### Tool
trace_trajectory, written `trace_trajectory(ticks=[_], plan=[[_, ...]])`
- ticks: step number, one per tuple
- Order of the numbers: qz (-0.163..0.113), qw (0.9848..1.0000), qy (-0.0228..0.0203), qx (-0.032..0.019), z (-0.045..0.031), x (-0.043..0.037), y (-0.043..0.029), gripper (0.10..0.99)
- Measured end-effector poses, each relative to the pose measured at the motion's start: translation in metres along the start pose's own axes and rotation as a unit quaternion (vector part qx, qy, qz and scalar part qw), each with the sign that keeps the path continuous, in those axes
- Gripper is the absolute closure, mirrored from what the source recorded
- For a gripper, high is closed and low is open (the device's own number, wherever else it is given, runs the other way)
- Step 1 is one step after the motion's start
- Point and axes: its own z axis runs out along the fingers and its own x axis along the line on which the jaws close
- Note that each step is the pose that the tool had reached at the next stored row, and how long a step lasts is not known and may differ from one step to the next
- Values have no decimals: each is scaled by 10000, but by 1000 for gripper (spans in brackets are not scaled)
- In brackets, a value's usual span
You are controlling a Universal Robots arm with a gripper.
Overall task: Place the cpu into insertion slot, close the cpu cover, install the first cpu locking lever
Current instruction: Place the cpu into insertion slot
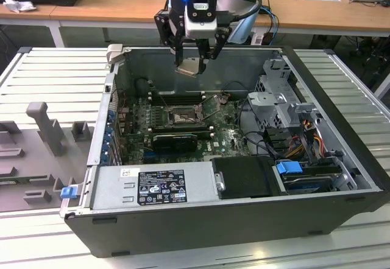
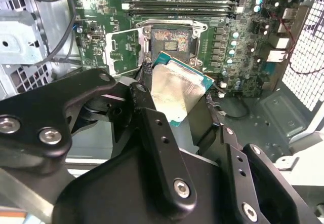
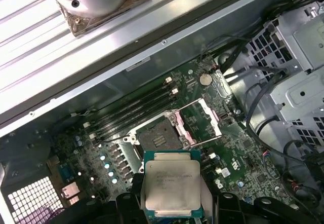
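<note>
Open computer case (image 1: 341, 178) sits under the gripper (image 1: 194, 63). Green motherboard (image 1: 226, 135) directly below it, memory modules (image 1: 175, 97) nearest. Black expansion card (image 1: 173, 140) and power supply (image 1: 122, 187) farther from it. Drive cage (image 1: 275, 100) to its side, toward the exterior view's right. Grey fixtures (image 1: 46, 129) well apart.
</note>
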Motion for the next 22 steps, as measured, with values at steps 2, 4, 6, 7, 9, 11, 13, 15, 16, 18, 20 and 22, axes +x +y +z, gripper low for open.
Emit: trace_trajectory(ticks=[2, 4, 6, 7, 9, 11, 13, 15, 16, 18, 20, 22], plan=[[77, 10000, -7, -1, 1, 0, 0, 561], [151, 9999, -13, -3, 2, 0, 0, 561], [233, 9997, -21, -4, 3, 0, 0, 561], [271, 9996, -24, -5, 3, 0, 0, 561], [385, 9993, -34, -7, 4, 0, 0, 561], [462, 9989, -41, -8, 4, 0, 0, 561], [529, 9986, -47, -10, 4, 0, 0, 561], [593, 9982, -53, -11, 4, 0, 0, 561], [618, 9981, -55, -12, 4, 0, 0, 561], [676, 9977, -60, -13, 5, 0, 0, 561], [733, 9973, -65, -14, 5, 0, -1, 561], [826, 9966, -73, -16, 6, 0, -1, 561]])
